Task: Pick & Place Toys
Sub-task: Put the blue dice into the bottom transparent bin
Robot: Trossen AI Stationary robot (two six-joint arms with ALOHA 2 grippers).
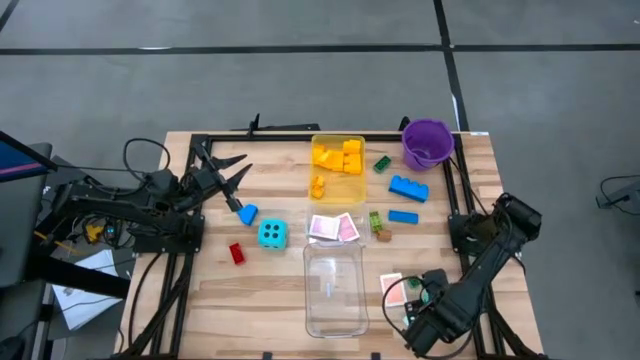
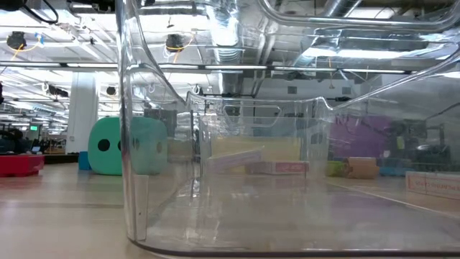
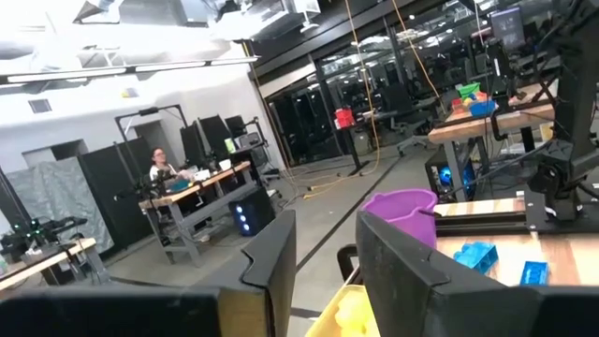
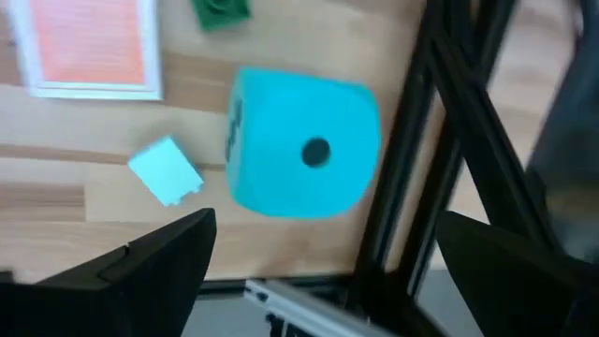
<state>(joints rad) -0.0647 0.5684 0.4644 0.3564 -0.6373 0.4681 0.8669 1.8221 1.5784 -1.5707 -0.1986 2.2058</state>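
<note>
We are hovering the right hand (image 4: 318, 271), fingers spread wide and holding nothing, over a cyan black-dotted plastic die (image 4: 301, 145) near the wooden counter's (image 1: 270, 300) right front edge — we should be centring the fingers on opposite flat faces before lowering. The left hand (image 1: 232, 172), narrowly parted and apparently empty, is waiting at the left. From above, the right arm is hiding this die.
</note>
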